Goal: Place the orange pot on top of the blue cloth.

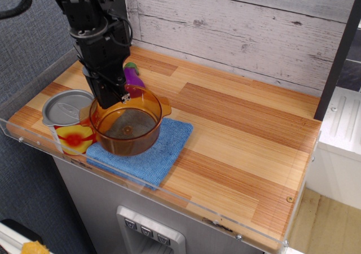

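Note:
The orange pot (pixel 127 125) is a see-through amber pot with small side handles. It is over the left part of the blue cloth (pixel 152 152), tilted a little toward the front; I cannot tell whether it rests on the cloth. My black gripper (pixel 113 99) comes down from the upper left and is shut on the pot's far rim. The blue cloth lies near the table's front left edge, partly hidden under the pot.
A red-and-yellow can with a grey lid (pixel 67 121) stands just left of the pot, close to it. A purple eggplant toy (pixel 133 75) lies behind the pot. A clear acrylic rim (pixel 169 193) runs along the table's front and right edges. A wooden wall stands behind.

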